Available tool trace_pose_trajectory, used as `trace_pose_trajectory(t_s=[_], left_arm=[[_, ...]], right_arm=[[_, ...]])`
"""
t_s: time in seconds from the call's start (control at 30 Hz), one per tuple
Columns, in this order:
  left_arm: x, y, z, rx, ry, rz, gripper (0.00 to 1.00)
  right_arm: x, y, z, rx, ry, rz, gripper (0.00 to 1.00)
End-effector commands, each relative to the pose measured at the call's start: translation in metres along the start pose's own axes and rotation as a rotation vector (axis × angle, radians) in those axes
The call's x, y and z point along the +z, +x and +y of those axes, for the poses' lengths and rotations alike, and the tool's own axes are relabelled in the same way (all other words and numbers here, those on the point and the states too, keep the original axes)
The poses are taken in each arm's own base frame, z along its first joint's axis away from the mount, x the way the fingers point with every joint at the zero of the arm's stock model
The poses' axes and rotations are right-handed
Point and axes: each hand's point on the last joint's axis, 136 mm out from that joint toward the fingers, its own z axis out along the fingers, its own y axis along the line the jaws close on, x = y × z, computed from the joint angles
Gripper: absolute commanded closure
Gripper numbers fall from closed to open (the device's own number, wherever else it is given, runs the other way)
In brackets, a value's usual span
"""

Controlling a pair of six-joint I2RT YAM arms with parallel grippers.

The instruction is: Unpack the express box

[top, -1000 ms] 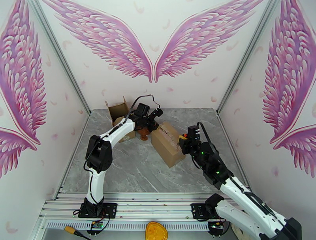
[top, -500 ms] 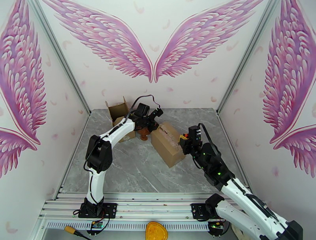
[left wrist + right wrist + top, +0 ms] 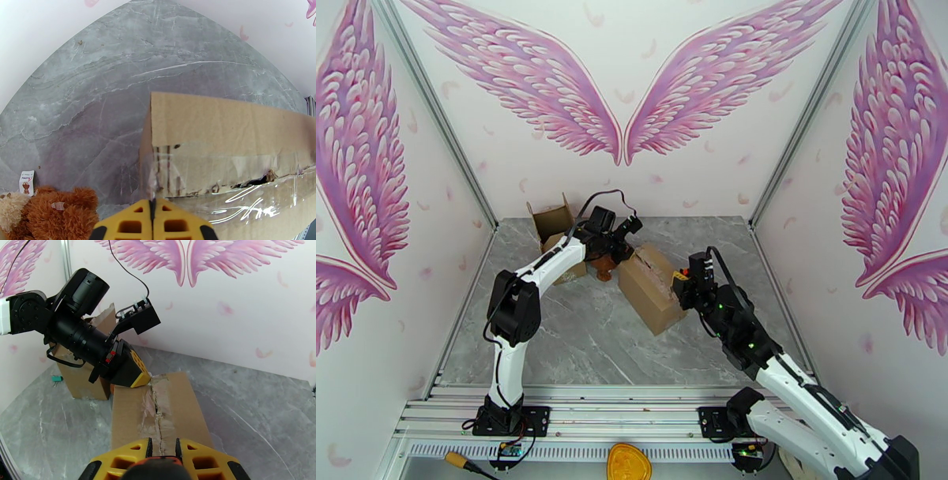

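Cardboard express box: lies at an angle mid-counter, flaps down, its clear tape ragged and split along the top seam
Left hand: fingers closed together at the far end of the seam, against the tape's edge; I cannot tell whether any tape is pinched
Right hand: narrow, with a slim gap between the fingers, set at the near end in line with the seam, a black-and-orange tool held
Step in hand: by my reading, freeing the tape so the flaps can lift
Doing it well: brace the near end so the box cannot slide; work low along the seam, not upward, or the box may tip and the tape tear short
Counter: grey, marbled and smooth, likely slippery under cardboard
Neighbours: brown teddy bear just beside the box's far corner; opened carton at back left
Room: white walls painted with pink wings
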Motion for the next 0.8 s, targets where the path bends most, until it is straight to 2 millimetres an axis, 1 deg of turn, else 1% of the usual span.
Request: trace_pose_trajectory(t_s=[0.0,0.13,0.37,0.5,0.67,0.77], left_arm=[[-0.004,0.017,0.005,-0.003,-0.046,0.072,1.0],[-0.004,0.017,0.007,-0.007,-0.05,0.07,1.0],[-0.007,0.017,0.018,-0.024,-0.065,0.063,1.0],[-0.009,0.018,0.022,-0.026,-0.07,0.067,1.0],[-0.008,0.02,0.022,-0.021,-0.069,0.074,1.0],[-0.008,0.018,0.021,-0.019,-0.062,0.072,1.0]], right_arm=[[0.004,0.034,0.0,-0.057,-0.005,0.125,1.0],[0.003,0.046,-0.001,-0.078,-0.004,0.166,1.0],[-0.009,0.048,-0.005,-0.104,0.01,0.201,1.0],[-0.014,0.058,-0.005,-0.111,0.004,0.247,1.0],[-0.015,0.068,-0.004,-0.111,-0.004,0.28,1.0],[-0.01,0.077,-0.003,-0.114,-0.01,0.308,1.0]])
